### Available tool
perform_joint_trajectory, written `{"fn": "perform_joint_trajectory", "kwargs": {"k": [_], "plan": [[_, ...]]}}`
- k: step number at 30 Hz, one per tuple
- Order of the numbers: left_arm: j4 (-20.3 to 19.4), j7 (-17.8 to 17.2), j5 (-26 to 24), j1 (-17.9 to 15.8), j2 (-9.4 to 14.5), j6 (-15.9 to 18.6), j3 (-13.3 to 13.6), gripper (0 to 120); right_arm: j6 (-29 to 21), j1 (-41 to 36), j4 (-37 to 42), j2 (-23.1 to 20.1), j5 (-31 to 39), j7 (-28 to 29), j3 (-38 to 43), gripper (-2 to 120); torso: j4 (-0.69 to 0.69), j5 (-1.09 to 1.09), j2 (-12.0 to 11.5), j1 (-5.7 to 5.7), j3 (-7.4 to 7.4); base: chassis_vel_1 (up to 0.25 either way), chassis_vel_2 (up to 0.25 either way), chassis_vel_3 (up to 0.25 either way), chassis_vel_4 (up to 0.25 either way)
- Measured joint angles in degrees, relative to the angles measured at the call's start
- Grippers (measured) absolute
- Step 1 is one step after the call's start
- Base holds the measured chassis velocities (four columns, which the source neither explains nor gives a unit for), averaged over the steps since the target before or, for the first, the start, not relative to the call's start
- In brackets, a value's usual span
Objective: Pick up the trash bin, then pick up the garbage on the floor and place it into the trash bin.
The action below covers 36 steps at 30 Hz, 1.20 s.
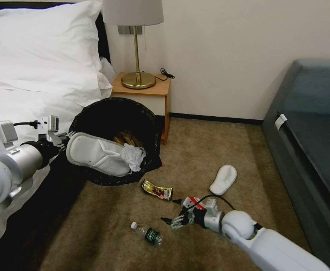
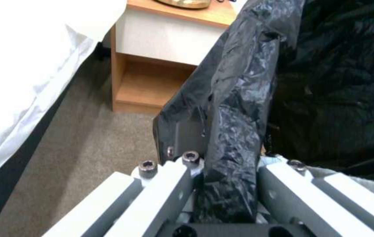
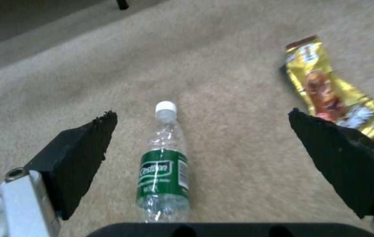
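Beside a hotel bed (image 1: 29,75) and a wooden nightstand (image 1: 142,92), we hold the trash bin (image 1: 112,120) off the beige carpet (image 1: 210,150) with our left arm, its black liner tipped toward us so the mouth faces the room. Inside it already lie a white slipper (image 1: 97,154), a crumpled tissue (image 1: 135,156) and something tan behind them. Our left gripper (image 2: 222,184) is clamped on the bin's rim, one finger on each side of the bag-wrapped edge.

Well apart from the bin, a second white slipper (image 1: 223,179) rests right side up on the carpet near the grey sofa (image 1: 312,131). Just below the bin lies a gold snack wrapper (image 1: 157,189), and nearer to us a small clear water bottle (image 1: 147,233) with a green label and white cap lies on its side.

Our right gripper (image 1: 180,215) hangs low over the carpet between bottle and wrapper, its black pads (image 3: 75,148) spread wide apart and holding nothing. From the wrist, the bottle sits lengthwise between the pads, with the wrapper off beyond one of them.

We judge the bin step done and the collecting part-way through, the bottle being the piece now lined up. The next move calls for lowering the open gripper until the pads straddle the bottle's body, then closing gently, since a thin, round bottle may roll or crush.
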Motion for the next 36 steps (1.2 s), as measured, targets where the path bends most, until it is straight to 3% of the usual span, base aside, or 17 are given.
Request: {"fn": "perform_joint_trajectory", "kwargs": {"k": [4,6,14,22,36], "plan": [[0.23,-0.1,-0.1,-0.35,0.24,0.0,-0.2,1,0.88,1.55,-5.13,4.2,-0.96,0.21,-2.36,100,0.0,0.01,0.0,0.0,0.0,0.0,0.0,0.0,0.0],[0.41,-0.14,-0.16,-0.53,0.38,0.0,-0.39,1,1.63,2.49,-9.44,8.85,-1.95,0.47,-3.78,100,0.01,0.01,0.0,0.0,0.0,0.0,0.0,0.0,0.0],[-0.44,-0.2,-0.15,-0.34,-0.14,0.0,-0.43,1,3.48,2.77,-18.84,16.76,-4.87,0.47,-4.7,100,0.01,0.0,0.0,0.0,0.0,0.0,0.0,0.0,0.0],[-1.5,-0.47,-0.1,0.07,-0.13,0.0,-0.16,1,4.42,2.14,-25.33,19.96,-7.47,1.96,-4.53,100,0.01,0.0,0.0,0.0,0.0,0.0,0.0,0.0,0.0],[-2.27,-0.65,0.19,0.62,-0.48,0.0,0.19,1,5.66,0.56,-29.32,20.91,-11.96,6.51,-6.65,100,0.0,0.02,0.01,-0.01,-0.02,0.0,0.0,0.0,0.0]]}}
